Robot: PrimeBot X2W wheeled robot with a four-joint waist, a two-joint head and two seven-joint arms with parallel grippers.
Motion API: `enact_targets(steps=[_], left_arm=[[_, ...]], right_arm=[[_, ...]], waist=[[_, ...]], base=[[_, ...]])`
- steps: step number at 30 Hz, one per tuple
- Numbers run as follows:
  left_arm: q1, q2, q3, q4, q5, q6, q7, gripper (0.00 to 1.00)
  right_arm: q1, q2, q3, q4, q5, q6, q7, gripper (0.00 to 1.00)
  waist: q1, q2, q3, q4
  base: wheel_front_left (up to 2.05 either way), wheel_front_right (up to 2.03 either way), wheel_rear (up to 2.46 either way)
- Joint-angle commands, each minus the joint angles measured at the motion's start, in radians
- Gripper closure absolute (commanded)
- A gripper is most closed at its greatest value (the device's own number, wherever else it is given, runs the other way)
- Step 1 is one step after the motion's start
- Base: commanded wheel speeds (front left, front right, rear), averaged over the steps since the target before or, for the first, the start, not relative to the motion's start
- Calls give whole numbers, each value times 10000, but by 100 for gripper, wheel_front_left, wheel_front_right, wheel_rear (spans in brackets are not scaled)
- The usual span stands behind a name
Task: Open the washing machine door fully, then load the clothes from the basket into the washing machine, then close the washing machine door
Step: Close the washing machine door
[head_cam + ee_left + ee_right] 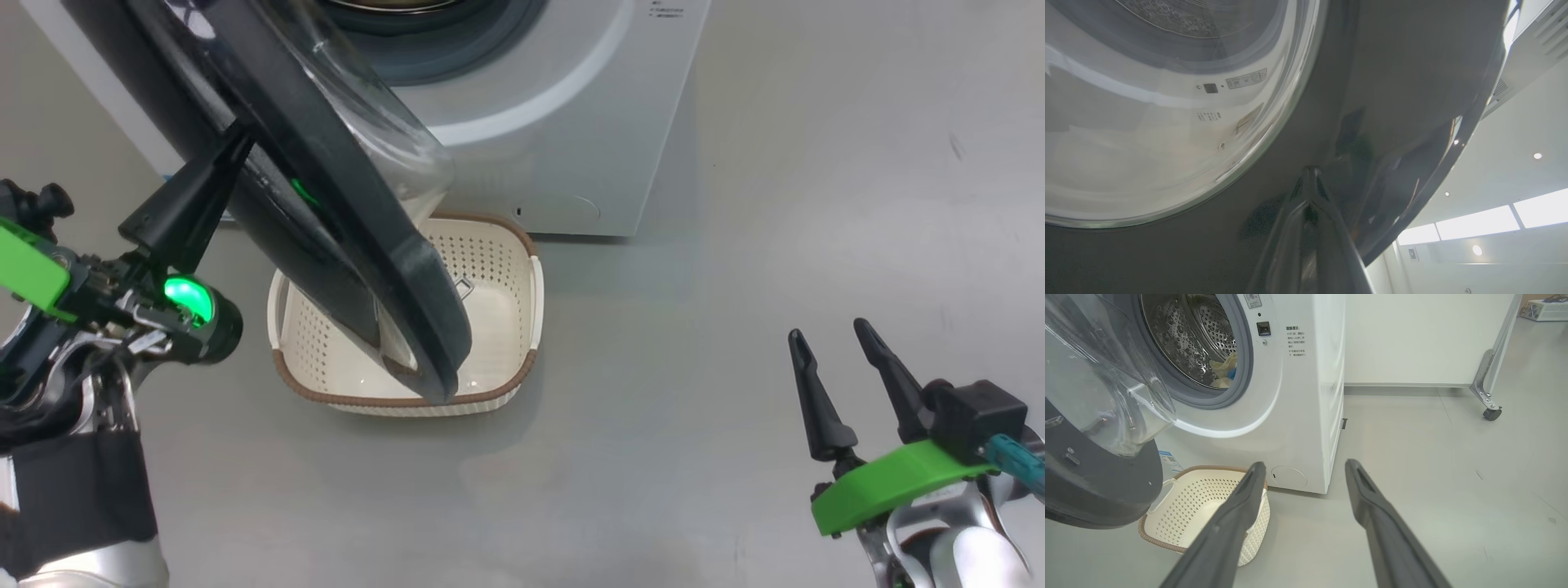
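Washer (571, 122): white front-loader, my reference for every place below; a grey gasket (1245, 367) rings the perforated steel drum (1184, 335), and the mouth stands uncovered. Door (326, 188): glossy black rim around a clear glass bowl (1094, 375), swung out from the washer's front at an angle, neither shut nor folded flat back. It is attached toward the washer's left as I face it, with its free edge out in front of the washer. Clothes (1223, 369): a pale yellow bundle with a touch of blue, lying inside the washer, low in the drum just behind the gasket. Basket (490, 249): cream, perforated, brown-rimmed, upright on the floor (735, 245) just before the washer's front, under the door's free edge; a small label (463, 286) shows inside it. Sticker (1167, 459): small, blue, low on the washer's front, just above the basket's far rim. My left gripper (233, 151): fingers pressed together with nothing between them, tips set against the door's outer black face, the side turned away from the washer. In my left wrist view the tips meet their own reflection in that gloss. My right gripper (829, 331): fingers spread wide, holding nothing, well out in front of the washer toward its right corner, apart from door and basket, pointing toward the washer.
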Motion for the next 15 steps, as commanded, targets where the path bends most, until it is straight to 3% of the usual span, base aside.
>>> enact_targets(steps=[1,15], left_arm=[[-498,177,153,-296,68,-73,-51,100],[-1663,93,-281,435,392,-73,-993,100]], right_arm=[[-363,-46,237,-275,102,-29,-121,0],[-665,-45,303,2,370,-29,-416,0]], waist=[[0,0,-3,-182],[0,0,373,-1233]], base=[[0,0,0],[0,0,0]])
